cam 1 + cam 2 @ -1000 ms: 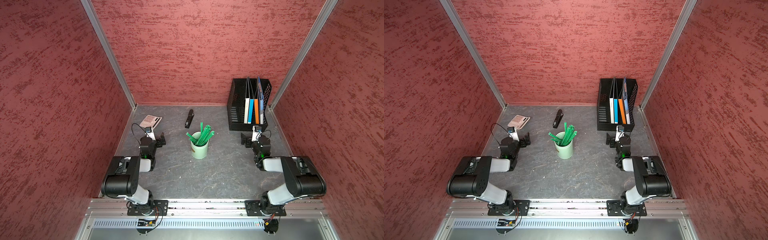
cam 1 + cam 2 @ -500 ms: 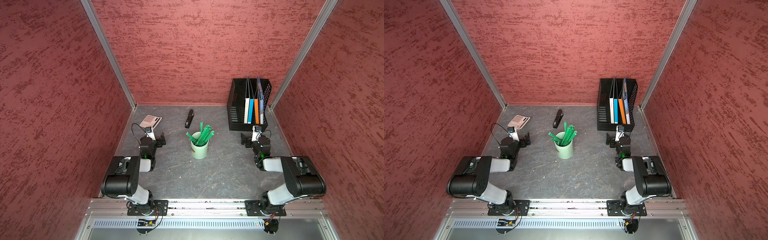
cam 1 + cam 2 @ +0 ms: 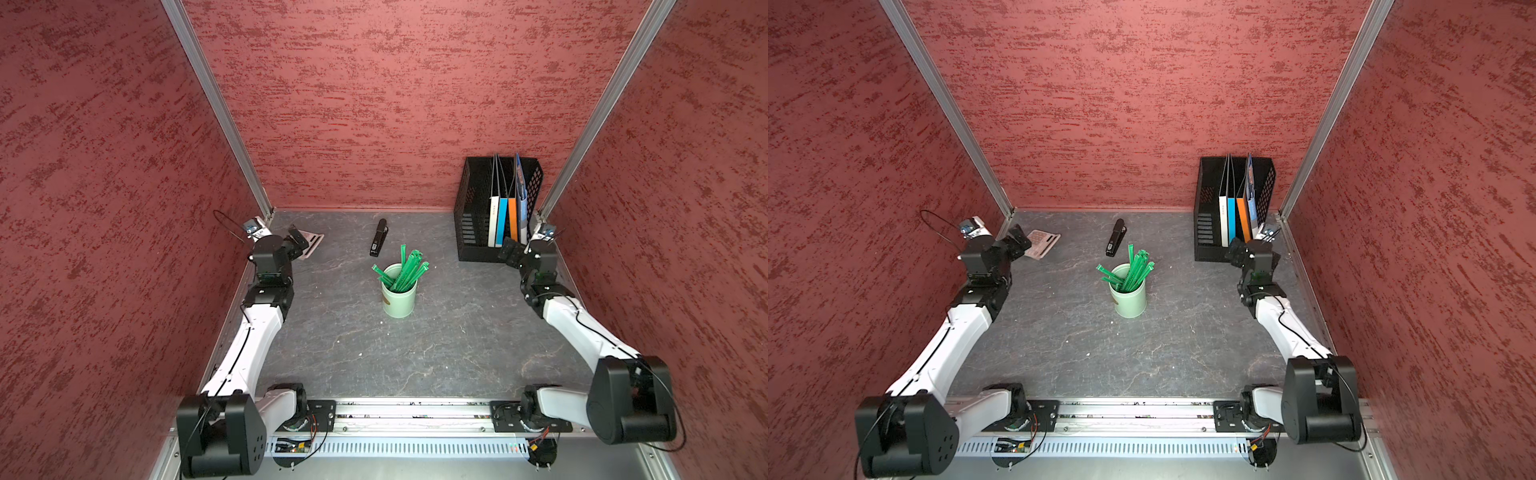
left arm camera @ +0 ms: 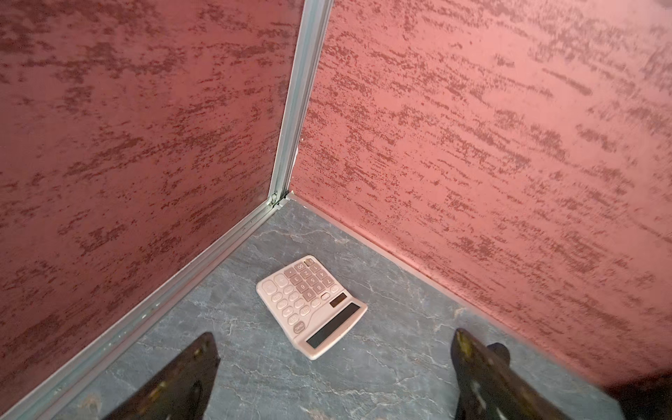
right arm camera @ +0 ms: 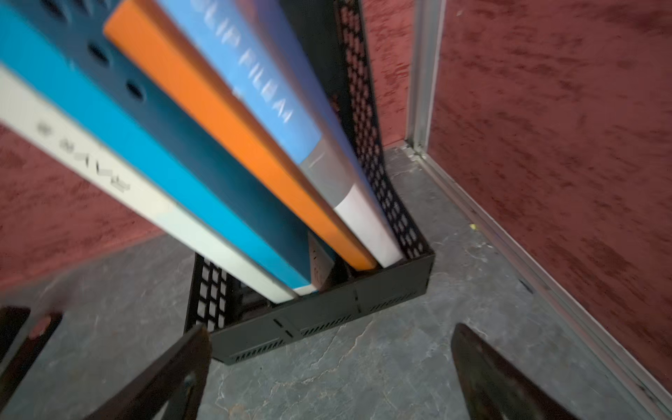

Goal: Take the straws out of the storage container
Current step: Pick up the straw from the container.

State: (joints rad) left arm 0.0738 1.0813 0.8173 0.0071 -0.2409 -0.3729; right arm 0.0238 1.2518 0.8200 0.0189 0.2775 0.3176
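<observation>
Green flat straws (image 3: pixel 405 270) in mint cylindrical storage container (image 3: pixel 398 305), left gripper (image 4: pixel 334 337) and right gripper (image 5: pixel 331 329) spread wide, empty

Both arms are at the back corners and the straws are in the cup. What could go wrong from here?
1. The straws lean and fan apart in the cup, one splayed away from the rest; a single pinch may miss some.
2. Nothing steadies the cup, so pulling a bundle could tip it.
3. The open right gripper sits close to the file rack and could clip it swinging out.
</observation>
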